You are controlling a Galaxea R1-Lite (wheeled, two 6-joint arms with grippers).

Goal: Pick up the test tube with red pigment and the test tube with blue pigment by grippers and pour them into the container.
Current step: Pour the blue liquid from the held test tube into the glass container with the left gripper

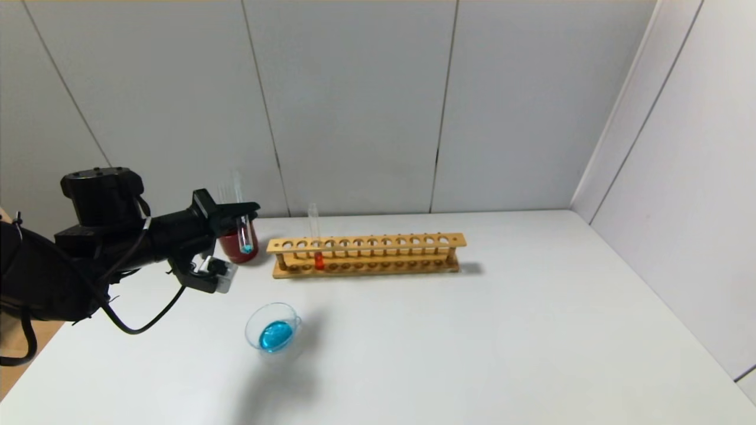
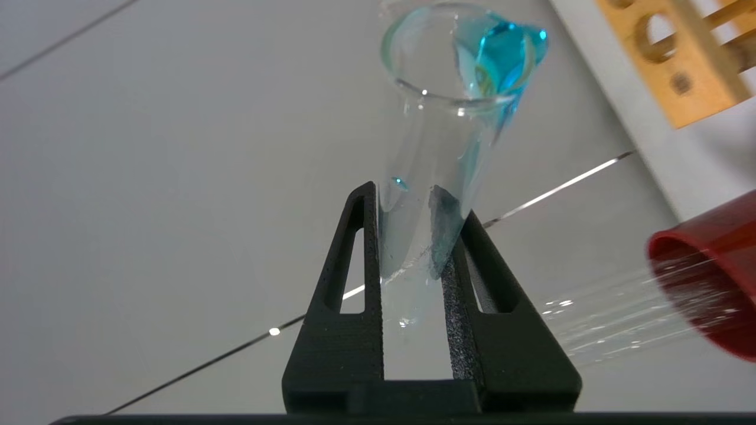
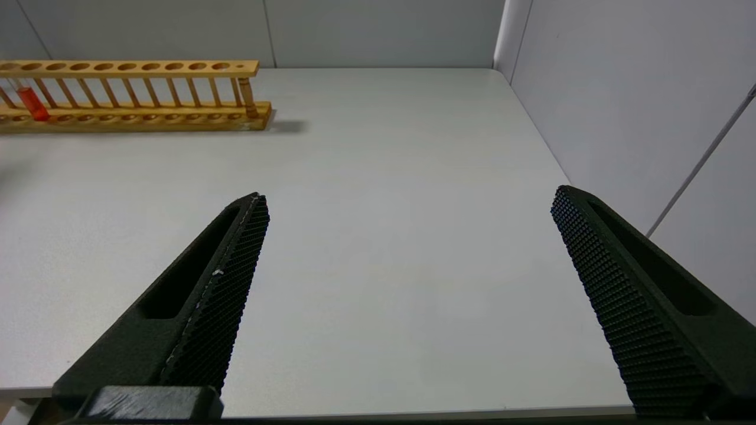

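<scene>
While clamped on slim clear glass test tube with blue pigment [image 1: 243, 227], left pincer [image 1: 243, 208] hangs over white worktop [image 1: 472, 330] at 10 o'clock, beside dark red opaque cup [image 1: 233, 248]. Tube tipped mouth-down, teal-blue residue at open rim. Low round clear glass container [image 1: 273, 326] at 7 o'clock holds blue liquid. Slim clear test tube with red pigment [image 1: 316, 239] stands in long wooden rack [image 1: 366, 255], 12 o'clock. Right pincer [image 3: 407, 295] spread wide, gripping nothing, over bare worktop at 3 o'clock.
</scene>
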